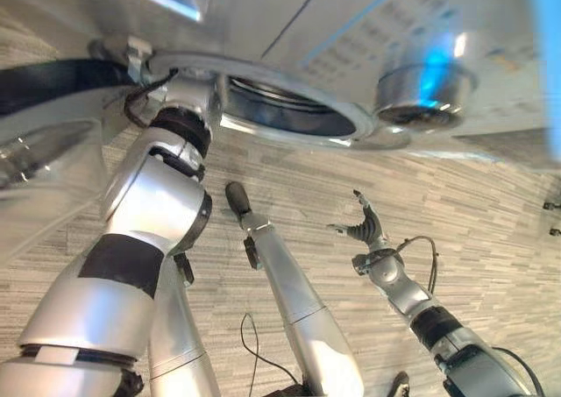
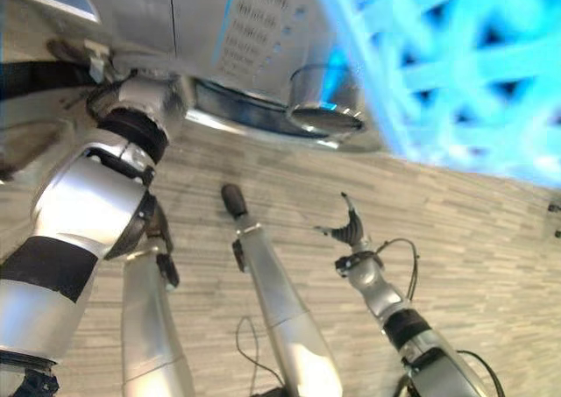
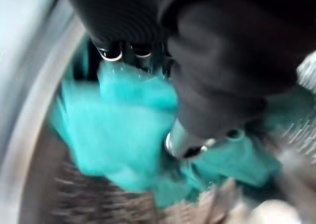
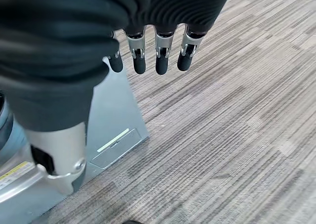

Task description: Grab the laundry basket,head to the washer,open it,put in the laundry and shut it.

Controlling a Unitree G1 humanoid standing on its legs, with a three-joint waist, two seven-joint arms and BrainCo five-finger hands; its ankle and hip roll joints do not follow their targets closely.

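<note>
The robot's left hand [image 3: 148, 46] reaches inside the washer drum [image 3: 44, 150], fingers hidden in a teal cloth [image 3: 123, 130], so whether it grips the cloth cannot be told. The cloth lies bunched in the drum with other, paler laundry beside it, too blurred to identify. From the head views, the left arm enters the washer's round opening [image 1: 289, 112] in the silver washer [image 1: 368, 29]. The right hand [image 4: 158, 56] hangs apart over grey striped floor [image 4: 237, 135], fingers straight and spread, holding nothing. A blue lattice laundry basket [image 2: 456, 73] fills one upper corner. Print on the washer panel is unreadable.
</note>
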